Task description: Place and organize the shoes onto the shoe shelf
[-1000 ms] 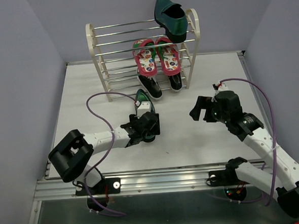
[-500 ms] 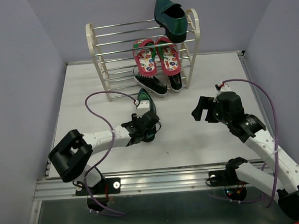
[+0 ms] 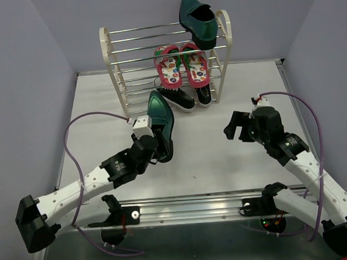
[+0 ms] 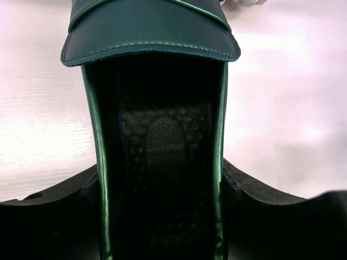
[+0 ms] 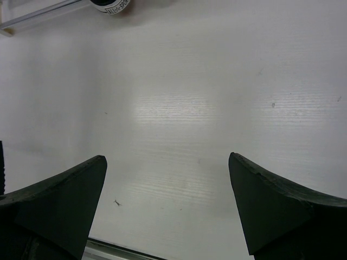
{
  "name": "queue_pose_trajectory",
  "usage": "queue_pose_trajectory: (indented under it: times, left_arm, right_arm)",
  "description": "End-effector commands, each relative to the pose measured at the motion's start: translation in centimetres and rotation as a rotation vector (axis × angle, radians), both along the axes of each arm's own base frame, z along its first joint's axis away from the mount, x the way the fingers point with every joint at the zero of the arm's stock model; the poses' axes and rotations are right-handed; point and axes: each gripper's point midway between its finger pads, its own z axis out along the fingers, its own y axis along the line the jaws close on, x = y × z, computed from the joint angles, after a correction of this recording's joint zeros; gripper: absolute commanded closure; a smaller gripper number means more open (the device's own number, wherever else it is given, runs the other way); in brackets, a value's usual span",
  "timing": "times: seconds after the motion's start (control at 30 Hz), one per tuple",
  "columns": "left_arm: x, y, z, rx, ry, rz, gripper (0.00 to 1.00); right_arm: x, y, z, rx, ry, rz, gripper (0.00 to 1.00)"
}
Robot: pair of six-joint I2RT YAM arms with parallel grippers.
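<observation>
Before cream-white metal-rod shoe shelf (image 3: 106, 53): L gripper (image 3: 155, 144) clamps glossy teal-green pointed dress shoe (image 3: 160, 115); tilted toe could snag it. R gripper (image 3: 234, 126) spread, empty.

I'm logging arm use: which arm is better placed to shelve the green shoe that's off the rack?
Left. The left gripper is shut on the teal dress shoe, its toe toward the shoe shelf. The right gripper is open and empty over the table.

A glossy teal-green dress shoe (image 3: 160, 124) pointed toe-first at the cream rod-tiered rack (image 3: 107, 57) holding its mate (image 3: 197, 18), red-strapped flip-flops (image 3: 171, 68) and black sneakers (image 3: 177, 98).
</observation>
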Motion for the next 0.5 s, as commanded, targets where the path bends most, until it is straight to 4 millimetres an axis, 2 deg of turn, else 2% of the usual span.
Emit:
queue_pose_trajectory:
  times: [0.0,0.07,0.13,0.17,0.23,0.27,0.33,0.37,0.43,0.47]
  left_arm:
    - [0.3,0.5,7.8,-0.146,-0.178,0.009,1.00]
    - [-0.5,0.4,11.5,-0.188,-0.255,-0.066,1.00]
    - [-1.1,0.6,14.0,-0.195,-0.317,-0.116,1.00]
    - [-1.5,0.3,16.2,-0.224,-0.343,-0.151,1.00]
    - [-2.1,-0.3,18.0,-0.229,-0.381,-0.220,1.00]
    - [-2.6,-0.9,19.9,-0.267,-0.414,-0.267,1.00]
    - [-2.9,-1.6,21.4,-0.265,-0.452,-0.317,1.00]
    - [-2.9,-1.5,23.1,-0.263,-0.493,-0.327,1.00]
    - [-2.7,-1.9,24.2,-0.243,-0.523,-0.347,1.00]
    - [-2.9,-1.9,26.1,-0.252,-0.572,-0.357,1.00]
  right_arm:
    - [0.4,-0.5,1.9,-0.014,-0.067,-0.013,0.00]
    - [0.6,-0.8,2.2,-0.022,-0.079,-0.027,0.00]
    - [0.7,-1.0,2.6,-0.022,-0.092,-0.040,0.00]
    - [0.8,-1.3,2.7,-0.023,-0.097,-0.062,0.00]
    - [1.0,-1.5,3.0,-0.017,-0.106,-0.083,0.00]
    - [1.1,-1.5,3.2,-0.013,-0.112,-0.087,0.00]
    - [1.3,-1.5,3.5,-0.011,-0.124,-0.091,0.00]
    - [1.4,-1.5,3.4,-0.016,-0.124,-0.090,0.00]
    - [1.7,-1.5,3.3,-0.023,-0.128,-0.094,0.00]
    - [1.8,-1.6,3.3,-0.031,-0.132,-0.094,0.00]
